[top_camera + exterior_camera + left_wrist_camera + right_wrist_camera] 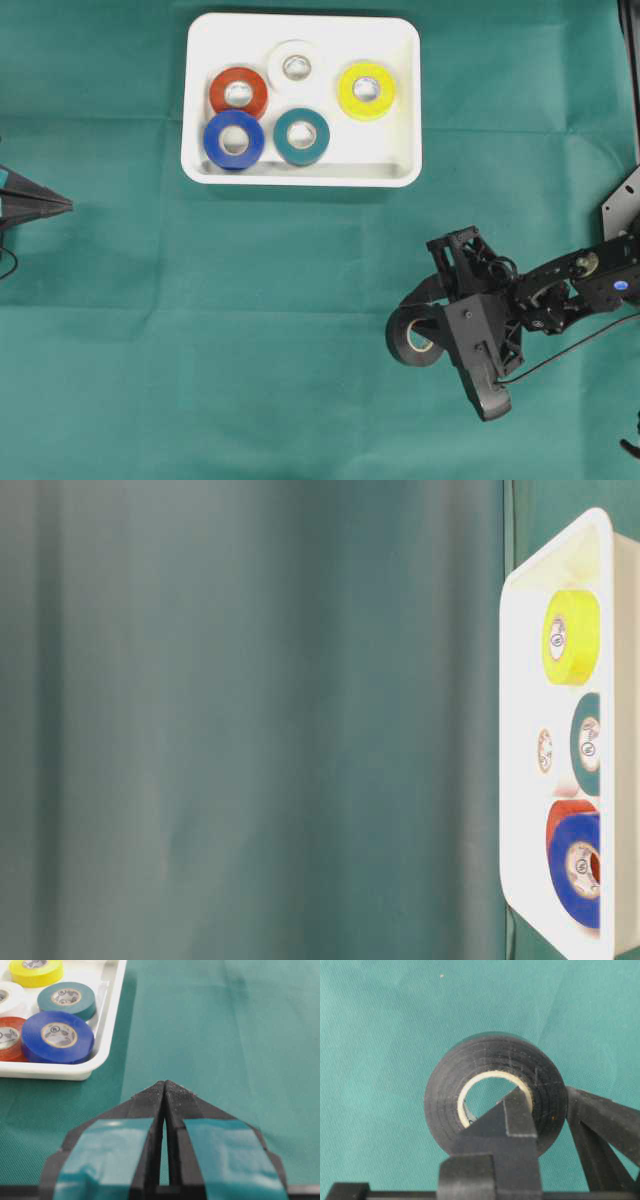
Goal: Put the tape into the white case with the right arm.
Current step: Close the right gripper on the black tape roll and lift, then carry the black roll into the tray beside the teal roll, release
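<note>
The right gripper [520, 1110] is clamped on the wall of a black tape roll [495, 1092]: one finger passes through the core, the other sits against the outer face. The roll hangs tilted in the wrist view, with the green cloth [380, 1020] visible beneath and through the core, so it appears clear of the table.

Judgement on the step in hand: this is the carry to the white case [400, 60]. It would be done well by keeping the roll raised enough to pass over the raised rim, holding the grip firm until the roll is above a bare patch of the floor, and lowering before release so it does not bounce or roll out. Free room looks best along the right and near side, since the case already holds a yellow roll [367, 91], a teal roll [302, 136], a white roll [295, 67], a red roll [238, 93] and a blue roll [234, 139].

Pose: the right arm [590, 275] reaches in from the right edge, wrist rolled, its gripper [432, 335] well apart from the case. The left gripper [165, 1091] rests idle at the left, fingers pressed together and holding nothing.
</note>
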`<state>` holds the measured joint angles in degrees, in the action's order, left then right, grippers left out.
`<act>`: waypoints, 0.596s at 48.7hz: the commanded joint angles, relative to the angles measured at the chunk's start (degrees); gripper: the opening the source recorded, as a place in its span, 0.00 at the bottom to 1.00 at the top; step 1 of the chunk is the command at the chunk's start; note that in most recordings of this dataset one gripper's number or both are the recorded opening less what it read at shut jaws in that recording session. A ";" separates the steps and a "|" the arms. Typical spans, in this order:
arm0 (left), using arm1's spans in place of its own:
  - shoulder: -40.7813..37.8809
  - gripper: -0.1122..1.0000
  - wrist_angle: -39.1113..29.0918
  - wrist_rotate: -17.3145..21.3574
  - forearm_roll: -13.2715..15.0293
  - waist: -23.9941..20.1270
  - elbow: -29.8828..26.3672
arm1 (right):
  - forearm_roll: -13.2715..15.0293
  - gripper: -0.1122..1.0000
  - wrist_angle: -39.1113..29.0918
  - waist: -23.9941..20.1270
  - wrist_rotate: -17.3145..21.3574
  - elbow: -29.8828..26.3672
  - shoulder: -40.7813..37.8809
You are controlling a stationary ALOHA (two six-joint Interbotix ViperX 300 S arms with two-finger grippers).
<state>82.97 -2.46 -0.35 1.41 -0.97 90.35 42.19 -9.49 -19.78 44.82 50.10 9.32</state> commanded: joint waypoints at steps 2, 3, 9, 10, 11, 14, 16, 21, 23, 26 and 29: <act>-0.53 0.10 0.26 0.09 0.00 -0.09 -0.70 | -0.09 0.10 0.26 -0.18 0.18 -2.46 -0.35; -0.62 0.10 0.26 0.09 0.00 -0.09 -0.70 | -0.09 0.10 0.26 -0.26 0.18 -2.81 -0.62; -0.53 0.10 0.26 0.09 0.00 -0.09 -0.79 | -0.09 0.10 0.09 -0.18 0.18 -5.10 -2.72; -0.53 0.10 0.26 0.09 -0.09 -0.09 -0.70 | -0.09 0.10 0.09 -0.18 0.18 -5.54 -3.08; -0.53 0.10 0.26 0.09 0.00 -0.09 -0.79 | -0.09 0.10 0.00 -0.18 0.18 -5.89 -3.43; -0.53 0.10 0.26 0.09 0.00 -0.09 -0.70 | -0.09 0.10 -0.26 -0.18 0.09 -6.86 -4.22; -0.53 0.10 0.26 0.09 0.00 -0.09 -0.79 | -0.18 0.10 -0.53 -0.26 0.09 -7.47 -4.57; -0.62 0.10 0.26 0.09 0.00 -0.09 -0.70 | -0.09 0.10 -1.85 -0.18 0.18 -8.35 -5.01; -0.53 0.10 0.26 0.09 -0.09 -0.09 -0.79 | -0.09 0.10 -2.37 0.09 0.18 -8.44 -4.92; -0.53 0.10 0.26 0.00 0.00 -0.09 -0.79 | -0.09 0.10 -3.16 0.35 0.18 -8.53 -4.92; -0.62 0.10 0.26 0.09 -0.09 -0.09 -0.70 | -0.09 0.10 -3.69 0.70 0.18 -8.61 -4.92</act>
<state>82.97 -2.46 -0.35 1.41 -0.97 90.26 42.19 -12.74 -19.78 44.91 42.89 3.69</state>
